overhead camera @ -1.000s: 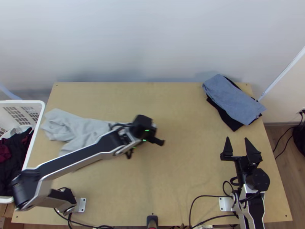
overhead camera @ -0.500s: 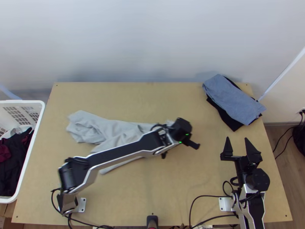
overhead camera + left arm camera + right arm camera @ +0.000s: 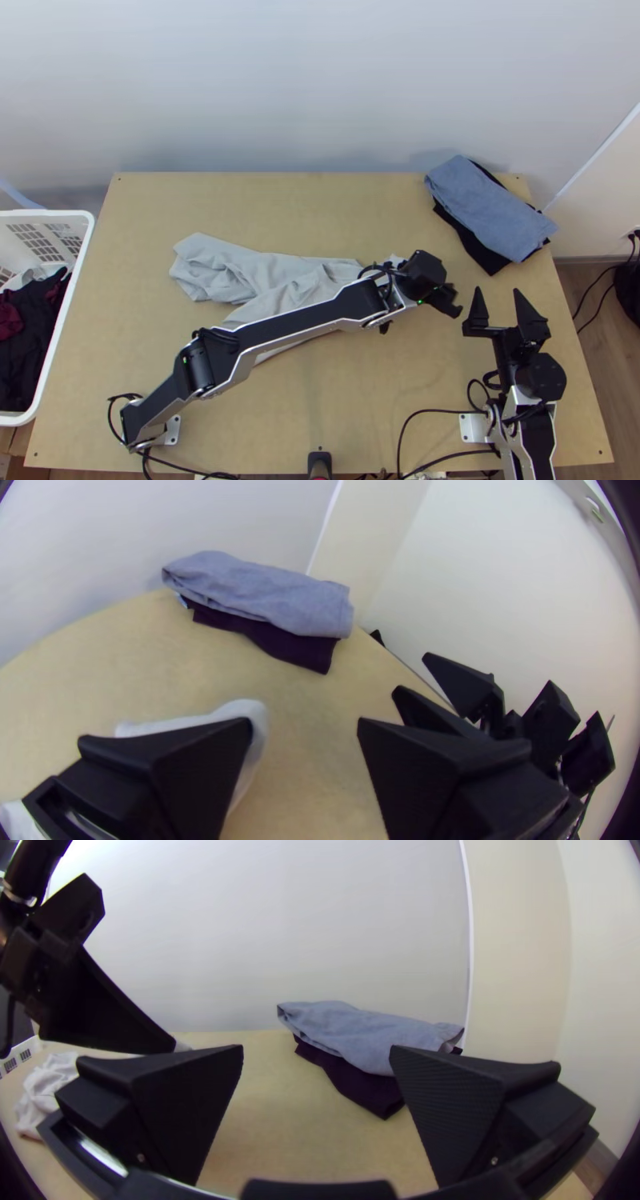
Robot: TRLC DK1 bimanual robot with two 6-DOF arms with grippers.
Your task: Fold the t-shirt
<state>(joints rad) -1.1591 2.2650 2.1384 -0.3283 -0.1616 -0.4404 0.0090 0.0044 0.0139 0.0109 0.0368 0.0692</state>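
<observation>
Wooden table (image 3: 272, 204) fronts a pale wall (image 3: 320, 80), left gripper (image 3: 422, 318) and right gripper (image 3: 498, 291) holding nothing, fingers (image 3: 453, 1107) wide apart.

A pale grey t-shirt (image 3: 268, 276), rumpled and loosely bunched, stretching from left of centre across the wooden table (image 3: 240, 204)'s middle.

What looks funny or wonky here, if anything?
The pile looks a bit wonky. The blue cloth sits crookedly on the black cloth, which pokes out underneath, and one blue corner seems to stick past the edge of the table. The light grey cloth is just wrinkly and unfolded.
</observation>
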